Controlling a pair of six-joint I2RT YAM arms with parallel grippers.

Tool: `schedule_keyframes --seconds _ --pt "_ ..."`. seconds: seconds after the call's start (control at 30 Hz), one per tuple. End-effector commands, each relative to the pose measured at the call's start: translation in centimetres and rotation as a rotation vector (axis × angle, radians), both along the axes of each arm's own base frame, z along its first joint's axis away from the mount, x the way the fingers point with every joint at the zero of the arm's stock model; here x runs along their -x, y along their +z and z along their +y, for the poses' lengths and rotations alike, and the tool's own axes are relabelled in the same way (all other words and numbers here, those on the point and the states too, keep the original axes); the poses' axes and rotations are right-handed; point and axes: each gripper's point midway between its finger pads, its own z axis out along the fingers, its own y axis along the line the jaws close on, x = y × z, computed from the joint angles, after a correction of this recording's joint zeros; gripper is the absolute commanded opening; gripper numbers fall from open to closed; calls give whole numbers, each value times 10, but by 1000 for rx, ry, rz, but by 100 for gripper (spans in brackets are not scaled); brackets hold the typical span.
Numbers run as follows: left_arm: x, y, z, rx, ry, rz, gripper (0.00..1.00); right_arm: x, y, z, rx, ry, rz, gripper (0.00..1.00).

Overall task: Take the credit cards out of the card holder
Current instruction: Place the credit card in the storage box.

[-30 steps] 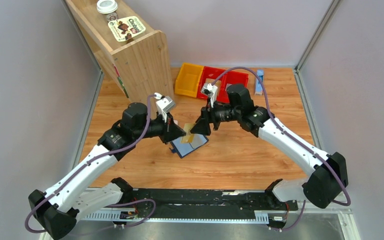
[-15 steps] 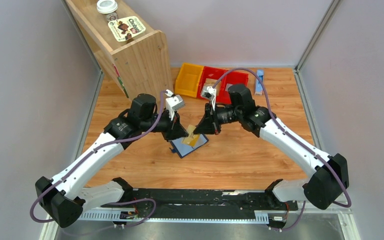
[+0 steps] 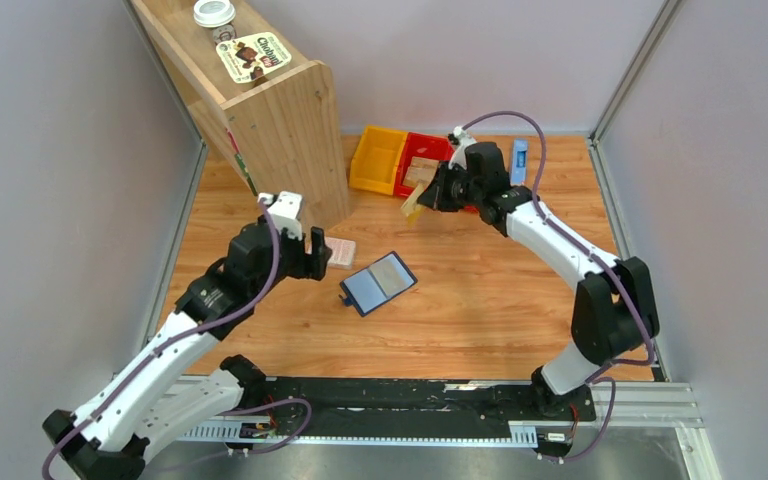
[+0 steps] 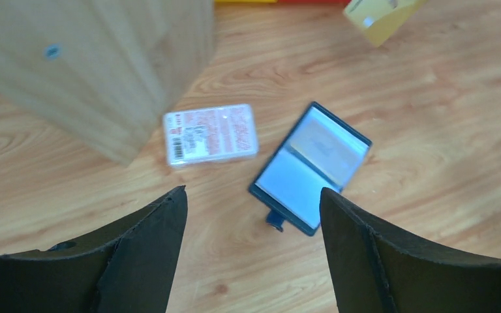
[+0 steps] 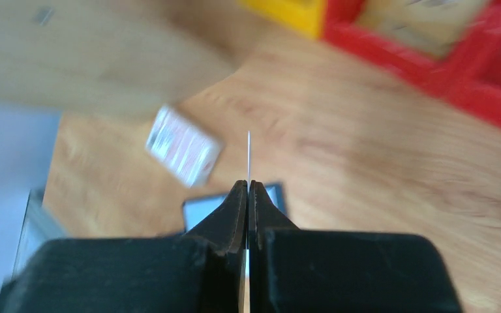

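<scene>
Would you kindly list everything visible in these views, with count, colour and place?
credit card: one, tan-yellow, held in the air near the bins
card holder: one, navy, lying open mid-table
packet: one, pink-and-white, on the table beside the shelf
shelf: one, pale wood, far left
lidded cup: one, white lid, on the shelf
snack pack: one, on the shelf
yellow bin: one, far edge
red bins: seemingly two, partly behind the right arm
slim box: one, blue-and-white, far right
table: one, wood-grain
left gripper: open, empty
right gripper: shut on the credit card
</scene>
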Motion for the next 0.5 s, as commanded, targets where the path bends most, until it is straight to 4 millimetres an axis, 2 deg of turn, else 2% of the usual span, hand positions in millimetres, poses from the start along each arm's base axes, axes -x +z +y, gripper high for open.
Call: schedule_keyframes --seconds 0.0,0.1,0.23,0.37,0.47 --pt "-2 11 45 51 245 -109 82 -91 19 -40 -12 -454 -70 0" --pt "8 13 68 54 317 -146 82 -133 4 -49 26 -572 -79 0" --pt "19 6 86 52 386 -139 82 -175 -23 -42 40 -621 -51 0" --pt "26 0 98 51 442 -117 82 -202 -54 -30 33 -639 -12 0" --pt "31 0 105 59 476 -108 82 -214 -64 -16 -6 -609 8 0"
